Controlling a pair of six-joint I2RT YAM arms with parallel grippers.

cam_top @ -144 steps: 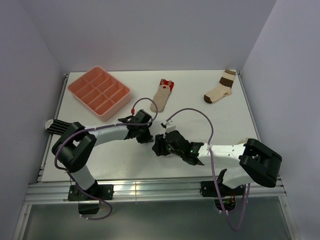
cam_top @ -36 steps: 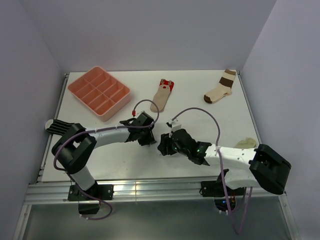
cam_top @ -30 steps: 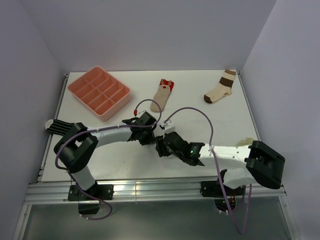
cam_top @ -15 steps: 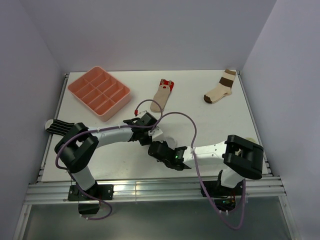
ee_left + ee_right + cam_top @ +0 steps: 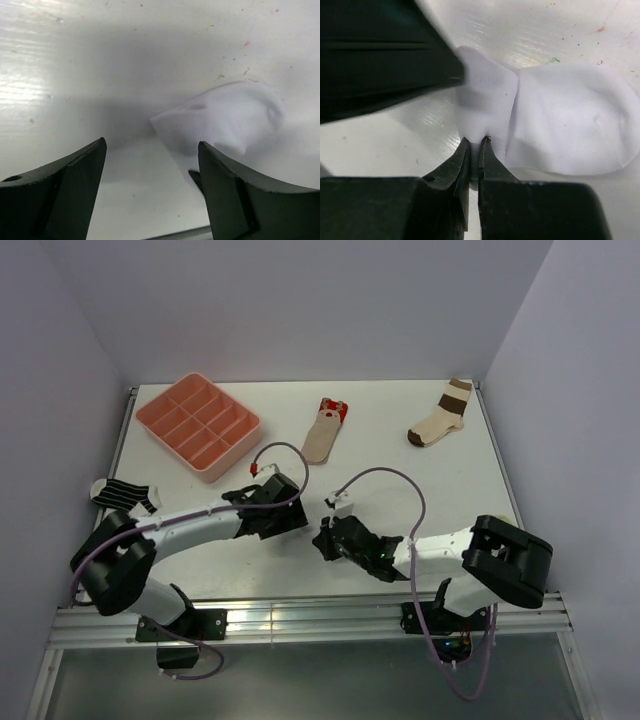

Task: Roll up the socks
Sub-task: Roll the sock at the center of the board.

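At the far left edge of the table [image 5: 400,480], the black-and-white striped sock [image 5: 122,494] lies flat, apart from both arms. Behind it and to its right sits the pink divided tray [image 5: 198,426]. The left claw [image 5: 151,150] is at mid-table with its jaws spread wide and nothing between them. The tan sock [image 5: 324,430] with a red end lies flat further back, just right of the tray and well apart from both claws. The white sock [image 5: 225,120] rests on the table directly ahead of the left claw, bunched into a rounded fold. The right claw [image 5: 476,142] is closed, pinching a fold at the edge of the white sock between its fingertips. The cream sock [image 5: 442,415] with brown bands lies at the back right.
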